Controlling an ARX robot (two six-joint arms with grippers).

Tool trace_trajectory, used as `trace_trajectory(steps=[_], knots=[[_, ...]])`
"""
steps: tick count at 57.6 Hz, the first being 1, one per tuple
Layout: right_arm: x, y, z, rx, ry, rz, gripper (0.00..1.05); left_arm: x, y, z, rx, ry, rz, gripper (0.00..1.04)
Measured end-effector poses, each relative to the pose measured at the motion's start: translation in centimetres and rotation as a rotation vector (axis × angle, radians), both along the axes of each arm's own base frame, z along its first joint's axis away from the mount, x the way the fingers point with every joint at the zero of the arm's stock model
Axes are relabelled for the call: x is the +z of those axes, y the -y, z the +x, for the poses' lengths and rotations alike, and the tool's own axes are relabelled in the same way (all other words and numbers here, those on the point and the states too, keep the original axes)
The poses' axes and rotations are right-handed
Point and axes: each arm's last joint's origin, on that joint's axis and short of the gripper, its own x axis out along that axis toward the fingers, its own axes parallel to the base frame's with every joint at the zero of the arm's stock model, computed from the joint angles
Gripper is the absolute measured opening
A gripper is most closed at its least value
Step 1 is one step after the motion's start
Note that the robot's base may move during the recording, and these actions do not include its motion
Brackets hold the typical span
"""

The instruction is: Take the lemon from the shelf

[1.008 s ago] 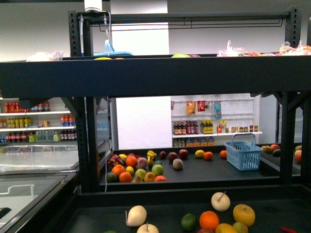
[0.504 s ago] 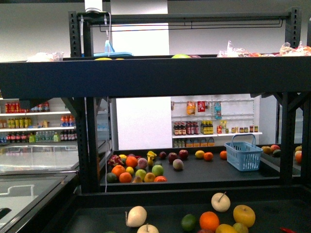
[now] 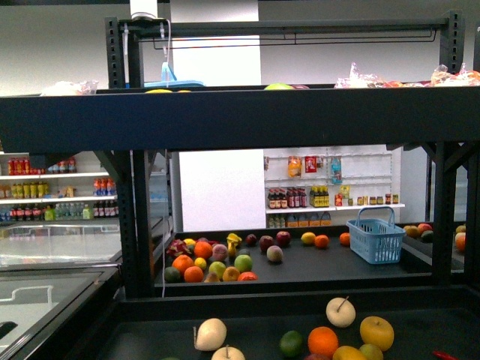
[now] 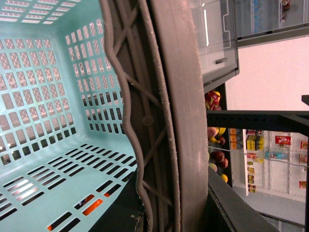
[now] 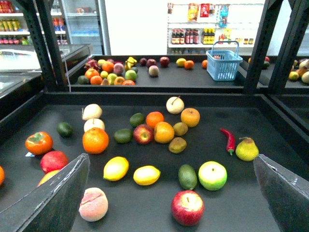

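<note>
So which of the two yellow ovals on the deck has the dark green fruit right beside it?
The lemon lying between the other yellow oval and the dark green fruit; that other one sits nearer the peach instead.

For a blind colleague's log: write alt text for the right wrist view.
The open right gripper hangs over a black shelf deck strewn with fruit, with a lemon lying nearby beside another yellow oval fruit. Apples, oranges, a red chilli and, on a farther deck, a blue basket also show.
</note>
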Motion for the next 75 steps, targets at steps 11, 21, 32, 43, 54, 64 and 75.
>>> trace_trajectory(steps=[11,21,32,43,54,64,75], knots=[[0.0,0.0,0.0,0.0,0.0,0.0,1.02,-0.2,0.2,0.3,-0.005,0.031,0.006,0.2],[0.0,0.0,0.0,0.0,0.0,0.0,1.02,-0.2,1.1,0.1,-0.046,0.052,0.003,0.2],[0.0,0.0,0.0,0.0,0.0,0.0,1.02,3.1,7.6,-0.5,-0.389,0.115,0.065,0.2],[0.0,0.0,0.0,0.0,0.0,0.0,1.02,7.3,15.5,-2.6,-0.716,0.232,0.179,0.2],[0.0,0.0,0.0,0.0,0.0,0.0,1.02,7.0,23.9,-4.4,-1.047,0.271,0.258,0.2],[0.0,0.0,0.0,0.0,0.0,0.0,1.02,3.6,29.3,-4.1,-1.233,0.218,0.279,0.2],[0.0,0.0,0.0,0.0,0.0,0.0,1.02,1.3,33.2,-3.4,-1.351,0.191,0.359,0.2]])
